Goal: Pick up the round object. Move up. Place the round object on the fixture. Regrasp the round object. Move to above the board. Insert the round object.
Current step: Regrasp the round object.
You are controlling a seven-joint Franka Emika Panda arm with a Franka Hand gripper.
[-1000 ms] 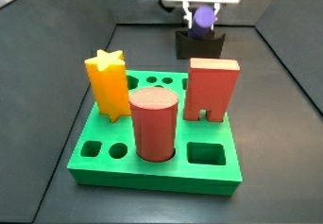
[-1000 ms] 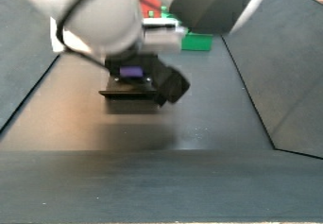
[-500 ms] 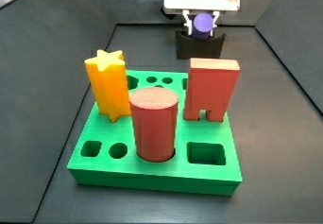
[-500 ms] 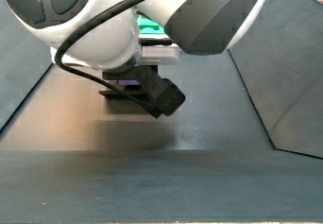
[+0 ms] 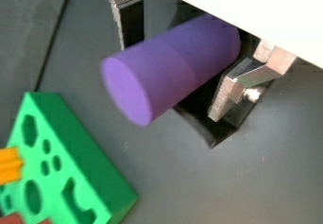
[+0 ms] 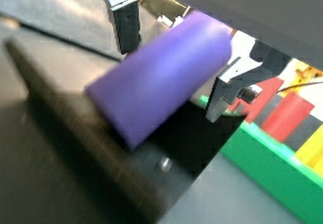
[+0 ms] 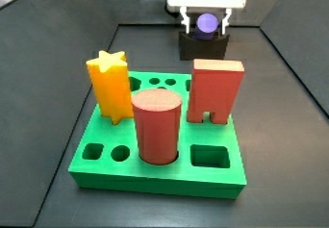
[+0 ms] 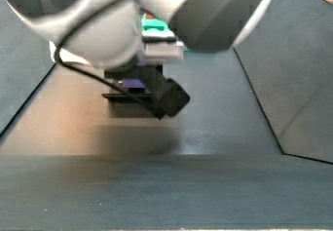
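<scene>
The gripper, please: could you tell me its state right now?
Gripper: open around the round object, above the fixture.

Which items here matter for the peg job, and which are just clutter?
In play:
- purple peg, between the open jaws of the gripper
- fixture, below it
- green board

Idle:
- salmon cylinder, standing in the board
- red block
- yellow star peg

My gripper [image 7: 207, 22] hangs strongly tilted, wrist above it. My two silver fingers [image 5: 240, 84] stand one on each side of the purple round object [image 5: 168, 69], wide open, with the peg lying crosswise between my pads.
</scene>
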